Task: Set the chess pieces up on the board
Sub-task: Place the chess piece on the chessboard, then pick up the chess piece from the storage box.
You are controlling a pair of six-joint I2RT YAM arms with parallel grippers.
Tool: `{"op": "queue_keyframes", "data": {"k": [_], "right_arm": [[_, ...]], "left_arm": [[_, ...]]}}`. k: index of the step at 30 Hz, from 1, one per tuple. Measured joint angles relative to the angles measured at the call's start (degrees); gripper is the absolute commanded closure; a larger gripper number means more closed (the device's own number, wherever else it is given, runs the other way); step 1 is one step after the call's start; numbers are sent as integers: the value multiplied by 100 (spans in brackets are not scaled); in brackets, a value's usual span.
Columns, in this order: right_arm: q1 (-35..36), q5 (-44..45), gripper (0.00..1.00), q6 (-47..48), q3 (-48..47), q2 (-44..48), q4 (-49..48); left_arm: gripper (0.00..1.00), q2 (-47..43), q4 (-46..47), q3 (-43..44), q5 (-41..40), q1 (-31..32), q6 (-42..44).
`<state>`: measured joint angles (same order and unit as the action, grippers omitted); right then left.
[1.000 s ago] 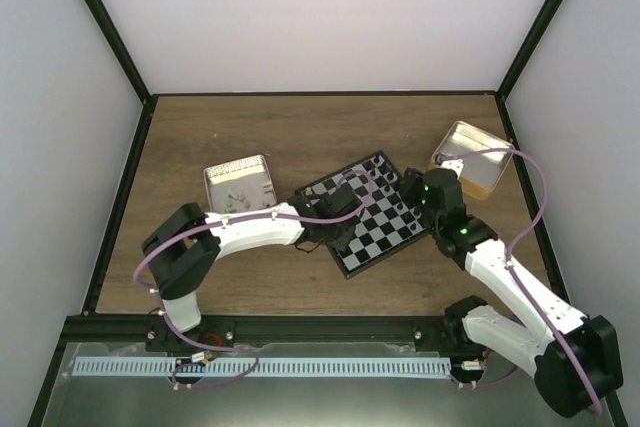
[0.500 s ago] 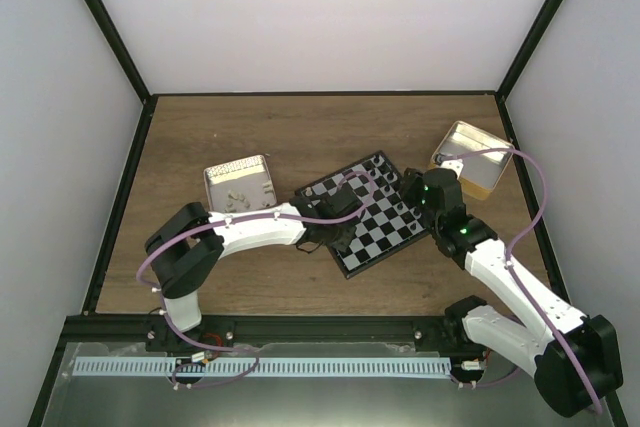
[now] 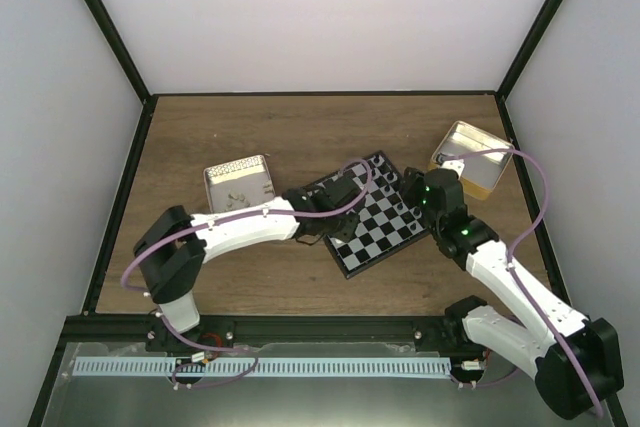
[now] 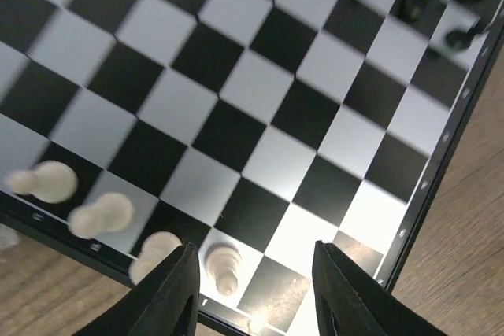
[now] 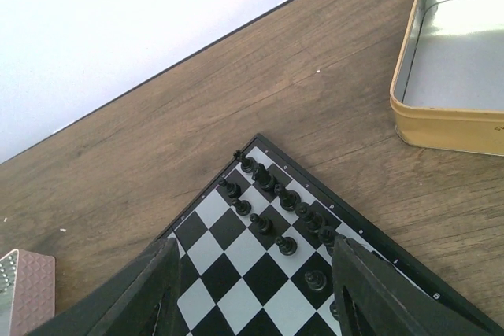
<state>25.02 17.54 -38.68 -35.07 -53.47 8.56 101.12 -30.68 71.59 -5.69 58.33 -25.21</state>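
The board [image 3: 378, 234] lies tilted at mid-table. In the left wrist view, several cream-white chess pieces [image 4: 102, 214] stand along its near edge. The last white piece [image 4: 223, 267] stands free on a light edge square. My left gripper [image 4: 256, 297] is open around that piece, whose base is close to the left finger [image 4: 169, 293] without touching it. Black chess pieces [image 5: 276, 194] fill two rows at the board's far corner [image 5: 236, 273]. My right gripper [image 5: 252, 265] hovers open above that end with nothing in it.
A pink-sided tin [image 3: 238, 184] holding loose white pieces sits left of the board. A yellow tin [image 5: 457, 60] stands at the back right, empty where I can see inside. Both arms [image 3: 250, 227] reach in over the board from either side.
The left gripper's jaws have spread apart and let go of the white piece on the edge square. The left arm's elbow swung left. The right arm has barely moved.
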Motion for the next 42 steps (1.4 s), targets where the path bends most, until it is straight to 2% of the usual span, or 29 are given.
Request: {"op": "queue_keyframes", "data": {"k": [4,7,10,11,12,17,21,27,37,42], "right_arm": [[0,-22,45,0,0,72,0],[0,-44,45,0,0,94,0],[0,-76,45,0,0,96,0],[0,-109,45,0,0,96,0],[0,-109,45,0,0,96,0],[0,-199,45,-22,2,87,0],[0,-262,45,-22,11,39,0],[0,-328,45,-20,39,17,0],[0,-385,45,-20,120,13,-4],[0,-391,45,-17,138,-48,-2]], "left_arm": [[55,-310,-59,184,-188,-181,-13],[52,-538,-98,184,-343,-577,-70],[51,-728,-114,66,-485,-1224,-181],[51,-846,-175,-122,-586,-1943,-245],[51,-848,-179,-127,-590,-1965,-249],[51,-916,-229,-610,-675,-3018,-323],[61,-914,-201,-890,-634,-3746,-376],[72,-841,-116,-1207,-562,-4186,-492],[74,-649,2,-1539,-765,-4356,-527],[79,-466,122,-1633,-767,-4367,-518]]}}
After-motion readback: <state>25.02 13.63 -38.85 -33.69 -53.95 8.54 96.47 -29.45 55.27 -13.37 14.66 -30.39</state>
